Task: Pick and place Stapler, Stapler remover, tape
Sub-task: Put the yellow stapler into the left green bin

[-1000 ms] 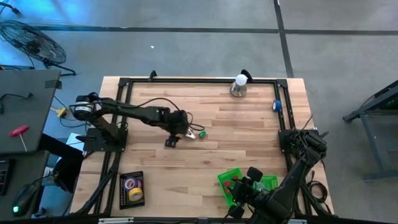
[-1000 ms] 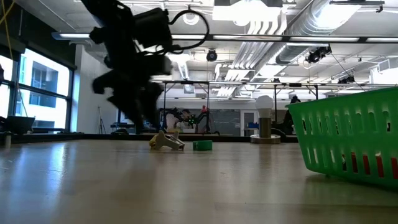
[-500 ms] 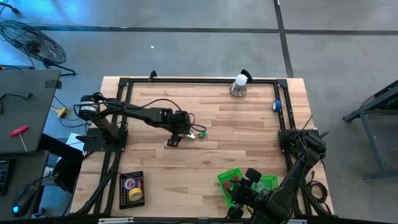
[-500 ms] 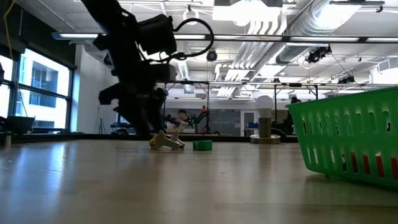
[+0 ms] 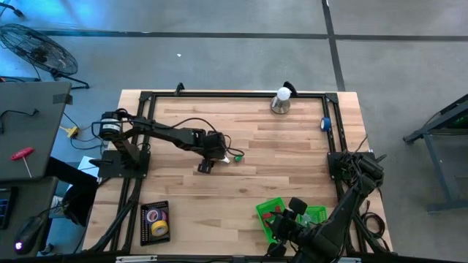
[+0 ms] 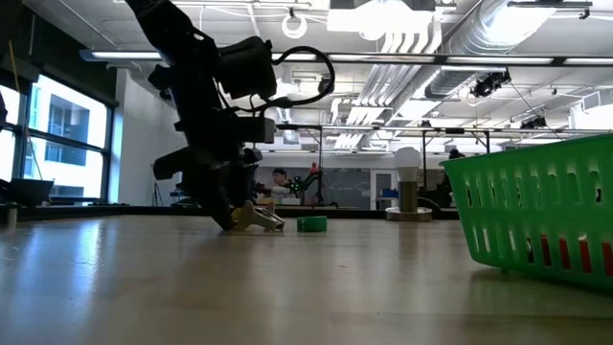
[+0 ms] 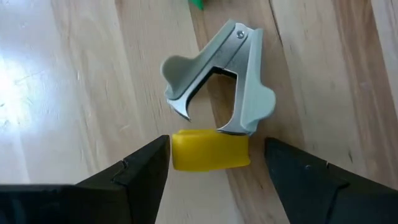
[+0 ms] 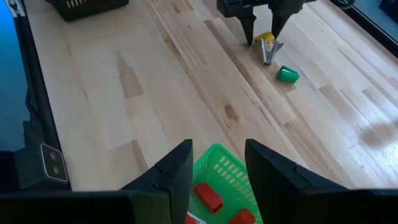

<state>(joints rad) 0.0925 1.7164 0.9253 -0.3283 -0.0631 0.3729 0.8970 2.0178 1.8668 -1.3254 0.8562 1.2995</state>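
Observation:
The stapler remover, silver-grey, with a separate yellow block against its jaws, lies flat on the wood at mid table. My left gripper is open and low over it, pointing steeply down. Its fingers stand on either side of the yellow block; I cannot tell whether they touch it. Tape rolls lie in a black tray at the near left. My right gripper hangs open above the green basket at the near right. Red objects lie in the basket; whether one is the stapler I cannot tell.
A small green round thing lies just right of the stapler remover. At the far edge stands a white-topped metal object, with a blue item at the right rail. Bare wood stretches between the remover and the basket.
My left gripper has come down toward the stapler remover, a little toward the table's right, until its fingertips reach table height beside it. The gap between its fingers is unchanged. The stapler remover has not moved.

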